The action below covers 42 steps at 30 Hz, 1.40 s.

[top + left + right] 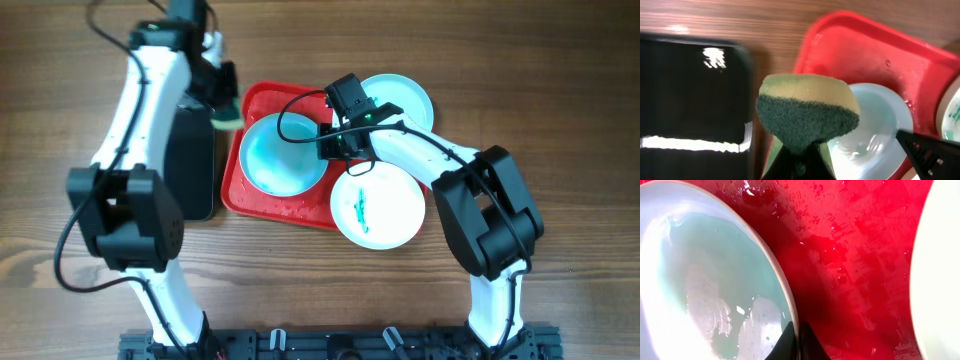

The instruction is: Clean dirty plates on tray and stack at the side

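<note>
The red tray (pixel 262 98) holds a pale-blue plate (pixel 283 152) at its left, wet and streaked with no clear smear. My right gripper (pixel 335 140) is shut on that plate's right rim, one finger on each side in the right wrist view (pixel 796 336). A white plate with a teal smear (pixel 378 205) lies over the tray's front right edge. A third plate (pixel 405 95) sits at the back right. My left gripper (pixel 222 100) is shut on a yellow-and-green sponge (pixel 807 115) and holds it above the tray's left edge.
A black tray (pixel 190 170) lies left of the red tray, under my left arm, and fills the left of the left wrist view (pixel 690 100). The red tray floor (pixel 855 255) is wet with droplets. Bare wooden table surrounds everything.
</note>
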Tool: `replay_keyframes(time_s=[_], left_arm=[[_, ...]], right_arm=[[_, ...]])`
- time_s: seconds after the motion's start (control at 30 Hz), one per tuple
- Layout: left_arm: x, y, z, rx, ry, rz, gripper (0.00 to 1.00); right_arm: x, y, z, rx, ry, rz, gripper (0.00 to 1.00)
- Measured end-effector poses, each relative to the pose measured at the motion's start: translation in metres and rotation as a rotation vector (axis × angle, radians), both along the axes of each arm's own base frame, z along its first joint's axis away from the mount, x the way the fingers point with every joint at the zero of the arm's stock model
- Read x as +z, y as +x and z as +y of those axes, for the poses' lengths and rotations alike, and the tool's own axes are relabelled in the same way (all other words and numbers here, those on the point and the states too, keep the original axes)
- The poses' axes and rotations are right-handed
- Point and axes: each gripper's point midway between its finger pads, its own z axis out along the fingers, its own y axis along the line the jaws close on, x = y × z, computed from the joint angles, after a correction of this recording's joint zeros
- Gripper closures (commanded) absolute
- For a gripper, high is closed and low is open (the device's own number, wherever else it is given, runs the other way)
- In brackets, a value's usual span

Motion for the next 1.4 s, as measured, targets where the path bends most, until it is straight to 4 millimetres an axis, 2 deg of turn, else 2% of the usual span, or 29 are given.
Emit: replay_keyframes(time_s=[0.07, 0.2, 0.27, 0.3, 0.33, 0.37, 0.43, 0.6, 0.73, 0.8, 0.93, 1.0, 1.1, 1.17, 1.27, 1.4], left_arm=[[0.006, -0.013, 0.023, 0.065, 0.029, 0.048, 0.96], [0.003, -0.037, 0.065, 0.203, 0.13, 0.148, 0.96], [0.003, -0.039, 0.084, 0.262, 0.157, 0.153, 0.96], [0.003, -0.04, 0.09, 0.279, 0.163, 0.153, 0.96], [0.003, -0.041, 0.097, 0.299, 0.17, 0.155, 0.96], [0.003, -0.041, 0.104, 0.317, 0.176, 0.155, 0.96], [0.003, -0.042, 0.11, 0.332, 0.182, 0.157, 0.96], [-0.005, -0.047, 0.109, 0.331, 0.184, 0.177, 0.96], [-0.015, -0.056, 0.107, 0.327, 0.181, 0.216, 0.96], [-0.018, -0.057, 0.105, 0.328, 0.167, 0.223, 0.96], [-0.018, -0.056, 0.103, 0.327, 0.154, 0.222, 0.96], [-0.018, -0.056, 0.103, 0.327, 0.154, 0.222, 0.96], [-0.018, -0.056, 0.103, 0.327, 0.154, 0.222, 0.96], [-0.018, -0.056, 0.103, 0.327, 0.154, 0.222, 0.96], [-0.018, -0.056, 0.102, 0.327, 0.154, 0.222, 0.96], [-0.018, -0.056, 0.102, 0.327, 0.151, 0.222, 0.96]], right_arm=[[0.0, 0.0, 0.0, 0.001, 0.002, 0.001, 0.95], [-0.001, -0.013, 0.002, -0.048, 0.028, 0.083, 0.75], [0.001, -0.018, 0.006, -0.075, 0.04, 0.11, 0.75], [0.0, -0.021, 0.008, -0.091, 0.043, 0.122, 0.79], [0.0, -0.023, 0.009, -0.105, 0.048, 0.133, 0.89], [0.0, -0.025, 0.01, -0.12, 0.05, 0.145, 0.96], [-0.002, -0.028, 0.009, -0.142, 0.051, 0.163, 0.96], [-0.002, -0.029, 0.008, -0.127, 0.045, 0.161, 0.96], [0.004, -0.032, -0.007, -0.071, -0.038, 0.127, 0.96], [0.02, -0.028, -0.017, -0.053, -0.092, 0.06, 0.96], [0.076, -0.006, -0.033, -0.041, -0.17, -0.154, 0.96], [0.089, -0.001, -0.037, -0.03, -0.229, -0.228, 0.96], [0.093, 0.0, -0.04, -0.012, -0.347, -0.303, 0.96], [0.105, 0.001, -0.038, -0.004, -0.448, -0.394, 0.96], [0.135, 0.002, -0.027, -0.011, -0.612, -0.578, 0.96], [0.175, -0.013, -0.012, -0.038, -0.808, -0.807, 0.96]])
